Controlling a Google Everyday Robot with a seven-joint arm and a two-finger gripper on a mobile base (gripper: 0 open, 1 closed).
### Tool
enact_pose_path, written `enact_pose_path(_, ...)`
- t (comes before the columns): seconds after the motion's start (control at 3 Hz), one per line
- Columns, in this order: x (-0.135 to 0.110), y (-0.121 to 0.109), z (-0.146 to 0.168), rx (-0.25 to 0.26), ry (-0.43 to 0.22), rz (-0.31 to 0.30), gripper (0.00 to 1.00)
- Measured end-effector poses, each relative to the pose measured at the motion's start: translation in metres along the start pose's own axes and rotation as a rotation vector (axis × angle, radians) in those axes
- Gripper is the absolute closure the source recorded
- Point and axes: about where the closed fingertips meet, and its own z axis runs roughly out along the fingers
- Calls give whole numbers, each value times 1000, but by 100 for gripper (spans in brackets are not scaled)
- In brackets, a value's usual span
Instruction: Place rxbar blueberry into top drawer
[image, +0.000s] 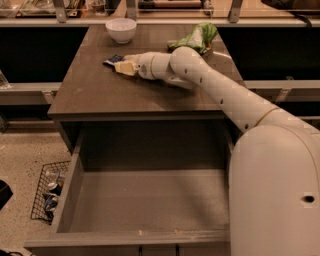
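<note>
The rxbar blueberry (113, 60) is a small dark bar lying on the brown table top (95, 90), left of centre and toward the back. My gripper (123, 66) reaches in from the right and sits right at the bar's near right end, partly covering it. The white arm runs from the lower right across the table. The top drawer (150, 200) is pulled out wide below the table's front edge, and its floor is bare.
A white bowl (121, 29) stands at the back of the table. A green-and-white chip bag (197, 37) lies at the back right. A wire basket (47, 190) with items sits on the floor left of the drawer.
</note>
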Motion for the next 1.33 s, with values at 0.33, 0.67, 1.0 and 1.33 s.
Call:
enact_pose_path(0.33, 3, 0, 7, -9, 10, 5, 100)
enact_pose_path(0.67, 0, 0, 6, -9, 10, 5, 100)
enact_pose_path(1.0, 0, 0, 6, -9, 10, 5, 100)
enact_pose_path(1.33, -14, 3, 3, 8, 56, -21, 100)
